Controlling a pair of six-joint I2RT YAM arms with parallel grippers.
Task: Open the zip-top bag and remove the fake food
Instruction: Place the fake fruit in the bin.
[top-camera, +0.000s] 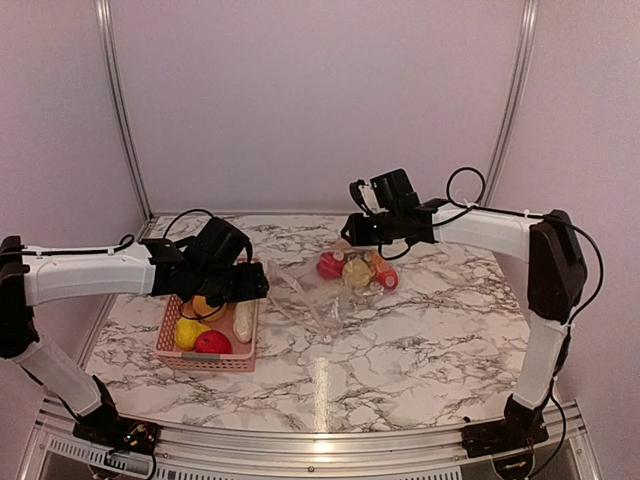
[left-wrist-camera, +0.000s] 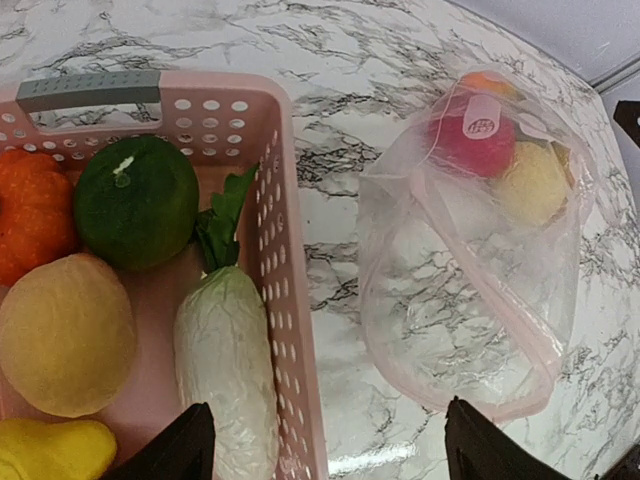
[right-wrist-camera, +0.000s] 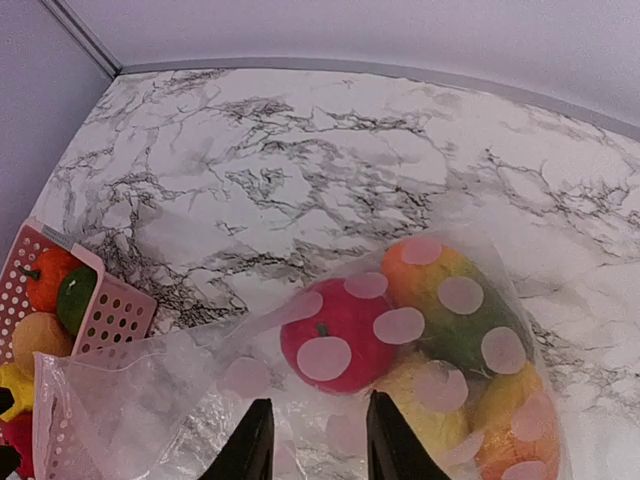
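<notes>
Looking down from above, you have the zip-top bag (top-camera: 305, 295) lying on the marble counter (top-camera: 430, 340), between the two arms and just beside the pink basket (top-camera: 205, 364). In the left wrist view its pinkish zip strip curves in a wide loop on the side nearer the basket. The fake food (top-camera: 356, 270) inside it is bunched at the far end: a red piece (right-wrist-camera: 325, 340) with yellow, orange and green ones pressed against it.

Your left end effector (left-wrist-camera: 325, 450) hangs over the basket's right wall, fingers spread wide and released, with nothing between them. Below it the basket holds more pieces: orange, green, yellow and red ones and a long white vegetable (left-wrist-camera: 225, 370).

Your right end effector (right-wrist-camera: 312, 440) hangs above the bag's far end, just by the bunched food. Its fingers stand a little apart with empty air around them; they do not pinch the plastic.
</notes>
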